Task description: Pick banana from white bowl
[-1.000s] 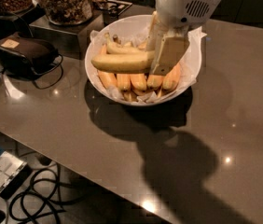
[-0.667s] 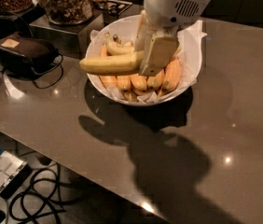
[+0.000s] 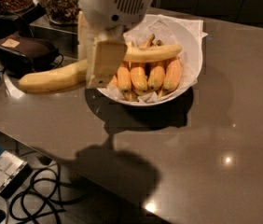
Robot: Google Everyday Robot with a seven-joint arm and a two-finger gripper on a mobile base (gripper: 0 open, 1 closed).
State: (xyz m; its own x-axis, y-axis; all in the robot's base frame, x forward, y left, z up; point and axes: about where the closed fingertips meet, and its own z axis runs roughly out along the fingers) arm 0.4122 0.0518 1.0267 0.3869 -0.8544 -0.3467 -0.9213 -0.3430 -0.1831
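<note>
My gripper [image 3: 99,62] is shut on the banana [image 3: 52,78], a long thick pale yellow one. It holds the banana level in the air, left of the white bowl [image 3: 190,66] and above the table. The banana sticks out to the left of the fingers [image 3: 104,62]. The paper-lined bowl holds several short orange-yellow bananas [image 3: 148,76] and a slimmer curved yellow banana [image 3: 152,53] lying across them.
Glass jars of brown snacks [image 3: 59,1] stand at the back left. A dark box with a cable [image 3: 22,52] lies left of the bowl. The grey table's front edge [image 3: 75,167] runs diagonally, with cables and a device [image 3: 3,171] on the floor below.
The gripper has lifted the long banana out of the bowl and carried it left, clear of the rim. The other bananas stay in the bowl.
</note>
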